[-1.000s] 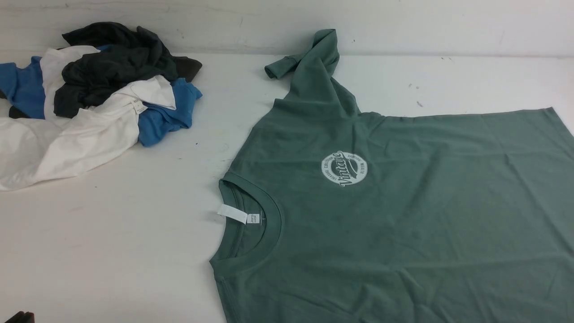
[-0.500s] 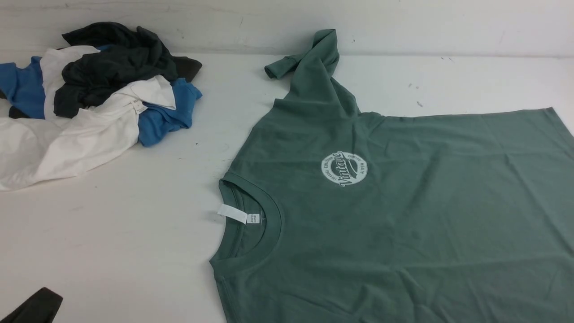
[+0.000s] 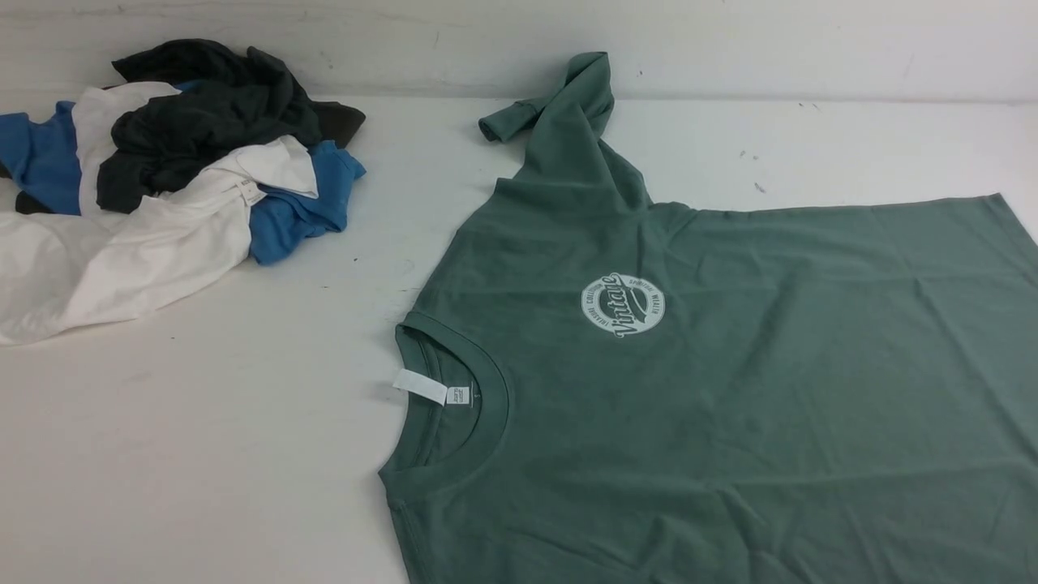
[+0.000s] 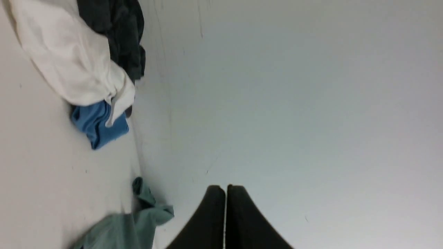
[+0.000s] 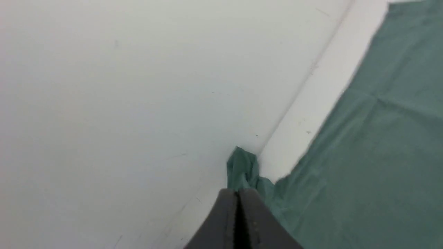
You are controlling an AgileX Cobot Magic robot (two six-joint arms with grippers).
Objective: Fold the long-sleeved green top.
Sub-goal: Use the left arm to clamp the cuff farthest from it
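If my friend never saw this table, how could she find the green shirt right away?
Start at the big white table. A crumpled heap of blue, white and black clothes sits at its far left; the large sage-green jersey top lies spread flat to the right of it. Only this one is green, with a round white "Vintage" print and a white neck tag.

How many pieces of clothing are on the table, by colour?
Green top: 1
White garment: at least 1
Blue garment: at least 1
Black garment: at least 1
Total: at least 4; the heaped ones are too tangled to count surely.
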